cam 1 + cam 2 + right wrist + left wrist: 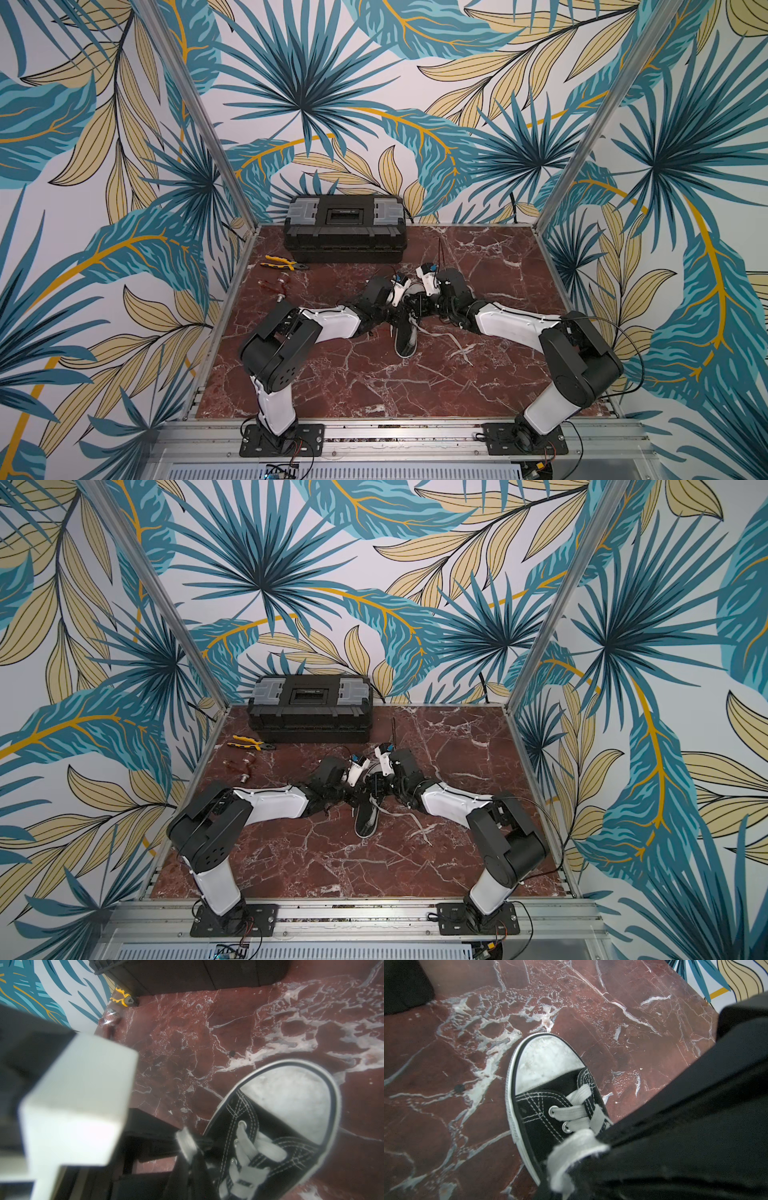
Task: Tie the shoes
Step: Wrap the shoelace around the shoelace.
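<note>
Both top views look down from high behind the heel of the black canvas white-toed sneaker. Wrist cameras sit close above it, sharing its front.

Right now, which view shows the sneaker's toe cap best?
The left wrist view: the toe cap is whole and sharp there. The right wrist view shows it whole but blurrier. In both top views the arms cover it; only the heel end of the sneaker shows.

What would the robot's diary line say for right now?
sneaker: upright on table | right gripper: shut on lace | left gripper: over sneaker, grip unclear | bow: none seen
</note>
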Controlling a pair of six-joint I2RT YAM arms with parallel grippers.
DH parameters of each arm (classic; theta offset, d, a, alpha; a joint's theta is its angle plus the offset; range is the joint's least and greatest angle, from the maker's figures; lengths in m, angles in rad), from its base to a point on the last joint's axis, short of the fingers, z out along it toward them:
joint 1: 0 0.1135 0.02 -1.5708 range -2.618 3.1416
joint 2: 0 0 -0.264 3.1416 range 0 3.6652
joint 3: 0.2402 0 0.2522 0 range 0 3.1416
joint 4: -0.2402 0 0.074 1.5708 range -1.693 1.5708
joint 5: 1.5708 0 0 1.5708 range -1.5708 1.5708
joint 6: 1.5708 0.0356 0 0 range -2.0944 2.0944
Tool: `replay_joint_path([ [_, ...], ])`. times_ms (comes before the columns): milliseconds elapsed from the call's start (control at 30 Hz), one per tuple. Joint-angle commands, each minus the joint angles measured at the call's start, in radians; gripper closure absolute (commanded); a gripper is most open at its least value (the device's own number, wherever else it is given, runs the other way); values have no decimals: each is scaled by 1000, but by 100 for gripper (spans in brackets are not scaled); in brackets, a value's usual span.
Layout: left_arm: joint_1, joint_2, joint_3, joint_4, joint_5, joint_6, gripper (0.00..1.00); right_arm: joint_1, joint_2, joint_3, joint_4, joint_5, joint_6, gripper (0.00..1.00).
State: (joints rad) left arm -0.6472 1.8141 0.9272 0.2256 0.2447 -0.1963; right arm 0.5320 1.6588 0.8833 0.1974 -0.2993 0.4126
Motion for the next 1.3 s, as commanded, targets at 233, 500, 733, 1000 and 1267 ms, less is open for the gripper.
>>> replay_joint_path([
  [233, 2, -24, -24, 83, -5, -24, 99, 11, -17, -17, -59, -10, -4, 86],
  [500, 3, -45, -36, 96, 17, -49, 100, 10, -118, -36, -205, 49, -46, 63],
  [733, 3, -61, -42, 93, 19, -64, 100, -1, -343, -120, -503, 223, -24, 49],
  [1000, 3, -65, -29, 60, 10, -60, 100, 11, -476, -195, -748, 222, 180, 37],
  [1267, 1, -61, -16, 46, 10, -55, 100, 18, -376, -227, -653, 190, 264, 36],
])
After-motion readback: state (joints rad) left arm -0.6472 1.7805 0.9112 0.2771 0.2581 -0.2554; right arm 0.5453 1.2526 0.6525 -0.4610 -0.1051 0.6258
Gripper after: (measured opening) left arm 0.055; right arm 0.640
